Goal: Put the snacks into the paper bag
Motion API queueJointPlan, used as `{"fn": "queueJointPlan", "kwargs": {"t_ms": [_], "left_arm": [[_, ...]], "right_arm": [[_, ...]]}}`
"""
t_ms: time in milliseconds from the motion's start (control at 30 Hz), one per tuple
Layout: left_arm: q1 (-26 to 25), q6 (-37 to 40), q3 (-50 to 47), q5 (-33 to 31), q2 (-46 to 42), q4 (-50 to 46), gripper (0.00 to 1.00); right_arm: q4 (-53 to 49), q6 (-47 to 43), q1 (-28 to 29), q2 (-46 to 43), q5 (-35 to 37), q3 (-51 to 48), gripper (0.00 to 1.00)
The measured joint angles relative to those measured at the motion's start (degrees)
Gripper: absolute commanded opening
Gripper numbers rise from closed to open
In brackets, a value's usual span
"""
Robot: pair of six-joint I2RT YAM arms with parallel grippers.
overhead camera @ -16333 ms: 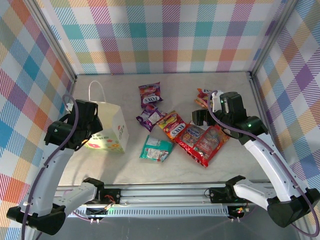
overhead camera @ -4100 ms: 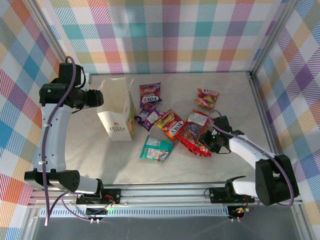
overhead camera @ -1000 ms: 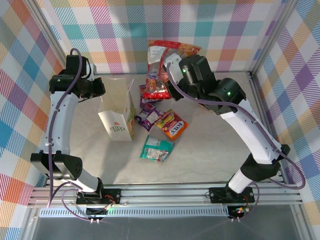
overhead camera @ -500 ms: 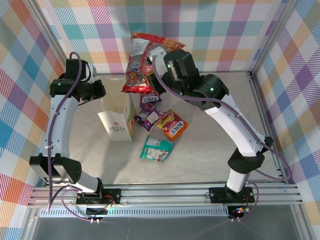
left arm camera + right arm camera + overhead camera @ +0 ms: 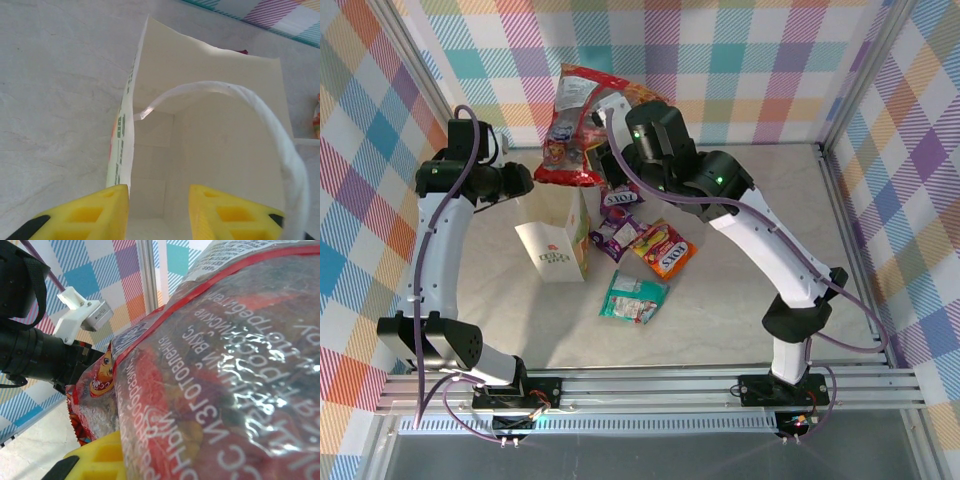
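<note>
From above, the paper bag (image 5: pixel 552 250) stands open left of centre, with loose packets to its right. The right hand (image 5: pixel 605 162) clenches the large red packet (image 5: pixel 575 125) above the bag's far rim. Five others lie loose (two purple packets (image 5: pixel 617 232), one orange-red packet (image 5: pixel 665 250), one teal packet (image 5: pixel 633 297), and another orange-red one hidden under the right arm).

At the left wrist, the left hand (image 5: pixel 157 202) is released, its fingers (image 5: pixel 102 212) parted at the bag's (image 5: pixel 220 100) left wall.

At the right wrist, a yellow finger (image 5: pixel 97 460) presses the packet's (image 5: pixel 225 365) foil.

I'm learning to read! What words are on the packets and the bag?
"FOX'S": on the nearer orange-red packet.
"FOX'S": on the far purple packet, partly hidden.
"ИЗГОТОВЛЕНИЯ", "ВКУС": Russian print on the large red packet; the rest is too crinkled to read.
Paper bag: its red logo and green lettering are too small to read.
Teal-green packet: too small to read.
</note>
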Motion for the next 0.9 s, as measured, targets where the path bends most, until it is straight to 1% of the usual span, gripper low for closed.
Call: {"fn": "queueJointPlan", "kwargs": {"t_ms": [300,433,600,900], "left_arm": [[0.0,0.2,-2.1,-0.9,-0.1,-0.9,0.37],[0.0,0.4,-3.4,-0.8,0.0,-1.3,0.34],[0.1,1.0,-4.0,-0.8,0.7,-1.3,0.21],[1.5,1.1,-4.8,1.1,1.1,-1.2,0.06]], "right_arm": [[1.8,0.8,0.6,2.9,0.0,2.5,0.0],[2.0,0.8,0.9,4.2,0.0,3.1,0.0],[2.2,0.8,1.1,6.1,0.2,3.9,0.0],[2.2,0.7,1.1,8.3,1.4,4.1,0.0]]}}
